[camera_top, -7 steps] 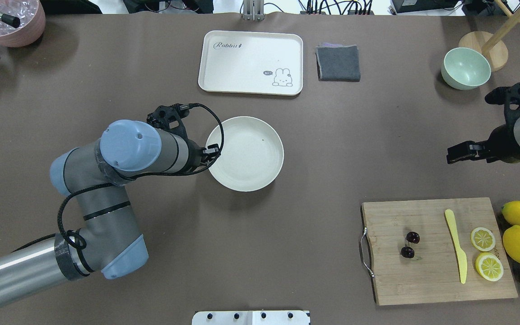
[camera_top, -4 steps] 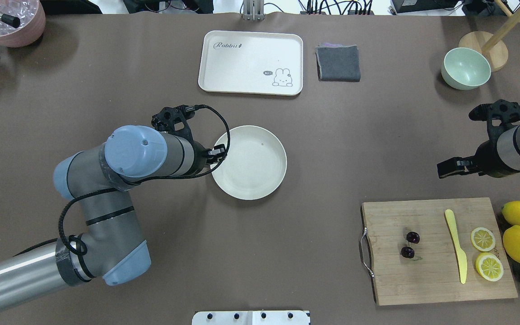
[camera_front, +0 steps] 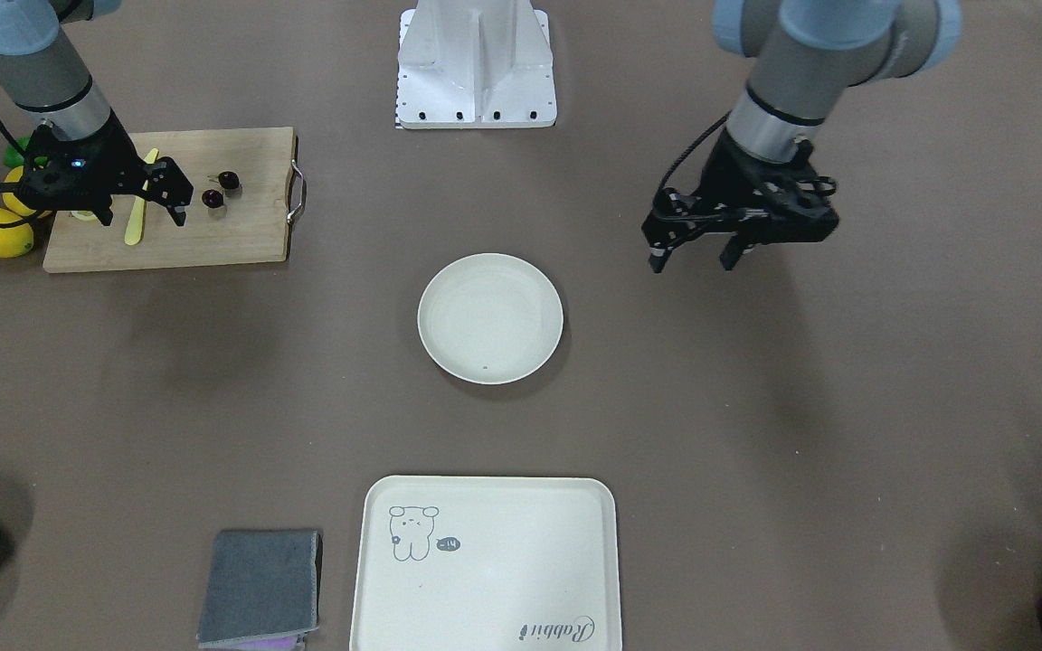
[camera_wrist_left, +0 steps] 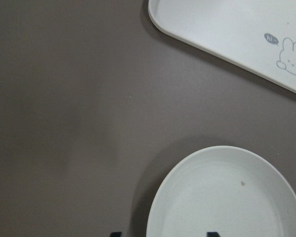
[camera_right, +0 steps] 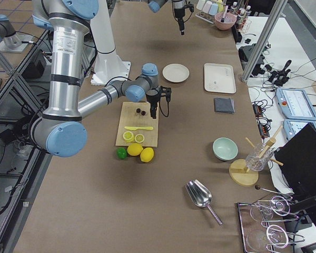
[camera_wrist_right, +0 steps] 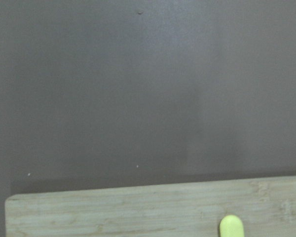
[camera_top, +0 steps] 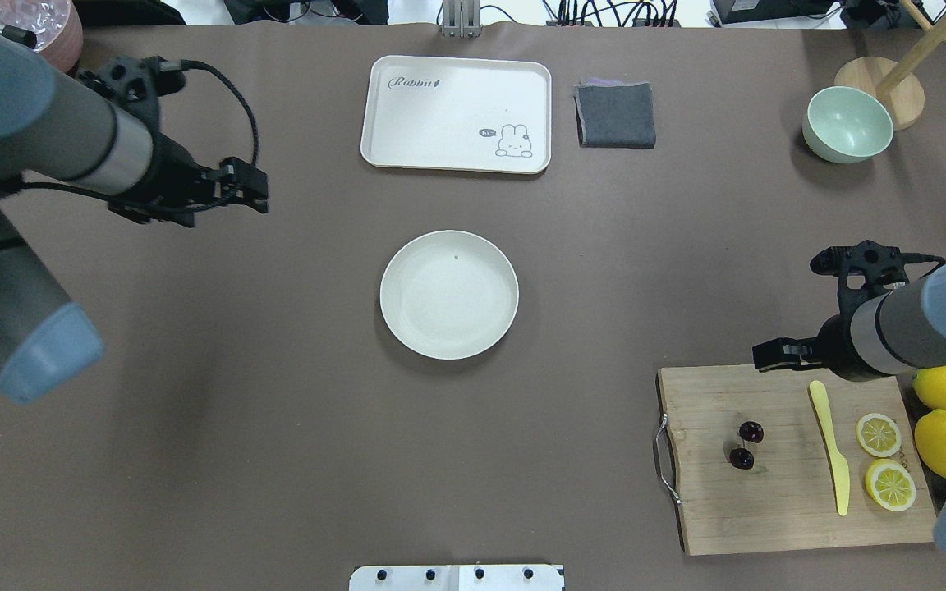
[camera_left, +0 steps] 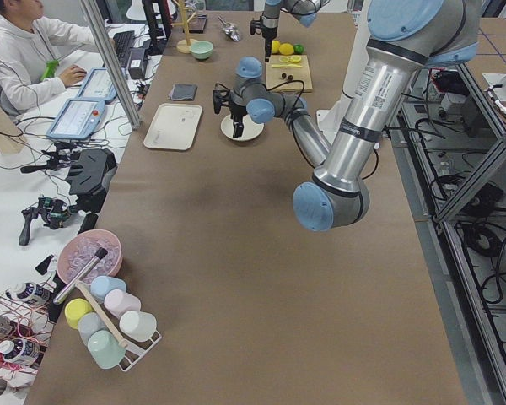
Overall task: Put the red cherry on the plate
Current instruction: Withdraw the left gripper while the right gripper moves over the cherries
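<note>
The red cherry (camera_top: 746, 445), a pair of tiny dark cherries, lies on the wooden cutting board (camera_top: 777, 509) at the near right; it also shows in the front view (camera_front: 220, 190). In the middle of the table sits the round cream plate (camera_top: 449, 294), with nothing on it. My right gripper (camera_front: 141, 215) hovers open over the board's far edge, beside the cherry and apart from it. Well away to the plate's left, my left gripper (camera_front: 695, 260) hangs open and empty above the table. Its wrist view shows the plate (camera_wrist_left: 227, 197) below and both fingertips (camera_wrist_left: 116, 233) apart.
A yellow plastic knife (camera_top: 830, 447), two lemon slices (camera_top: 884, 460), whole lemons (camera_top: 945, 410) and a lime share the board's end. A rectangular cream tray (camera_top: 456, 113), a grey cloth (camera_top: 616, 115) and a pale green bowl (camera_top: 847, 125) lie along the far side.
My left gripper has left the plate's left rim and swung up and away to the far left. The right gripper has come nearer and leftward, to the board's far edge.
</note>
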Action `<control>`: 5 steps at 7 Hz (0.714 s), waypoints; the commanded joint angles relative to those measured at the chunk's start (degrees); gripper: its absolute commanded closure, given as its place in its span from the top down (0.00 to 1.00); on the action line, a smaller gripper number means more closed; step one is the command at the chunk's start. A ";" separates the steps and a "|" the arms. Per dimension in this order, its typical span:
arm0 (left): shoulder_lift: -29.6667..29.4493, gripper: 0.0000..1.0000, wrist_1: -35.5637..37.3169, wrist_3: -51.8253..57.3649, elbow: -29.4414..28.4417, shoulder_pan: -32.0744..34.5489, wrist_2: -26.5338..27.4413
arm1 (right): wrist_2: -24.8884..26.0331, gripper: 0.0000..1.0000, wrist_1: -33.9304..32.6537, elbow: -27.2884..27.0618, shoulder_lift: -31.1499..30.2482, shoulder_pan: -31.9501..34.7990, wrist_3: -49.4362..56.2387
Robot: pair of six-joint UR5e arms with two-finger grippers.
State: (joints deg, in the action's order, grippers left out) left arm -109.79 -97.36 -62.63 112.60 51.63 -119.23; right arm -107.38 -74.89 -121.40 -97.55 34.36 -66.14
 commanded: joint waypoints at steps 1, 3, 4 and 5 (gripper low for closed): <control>10.59 0.98 1.20 24.11 0.52 16.15 -11.77 | 5.14 0.99 1.05 -1.82 -0.97 -8.48 -7.15; 13.89 0.98 1.12 31.42 -0.19 20.09 -11.99 | 8.23 0.96 7.11 -1.47 -2.90 -12.90 -7.51; 14.25 0.98 0.94 31.60 -0.36 20.09 -11.73 | 8.33 0.88 7.21 -0.86 -2.91 -13.17 -7.51; 14.86 0.98 0.68 34.21 -1.76 20.26 -11.73 | 8.33 0.79 7.21 0.28 -2.65 -13.26 -7.25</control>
State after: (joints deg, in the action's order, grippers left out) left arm -95.72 -96.42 -30.88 111.99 71.48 -130.95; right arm -99.25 -68.05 -122.20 -100.24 21.54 -73.53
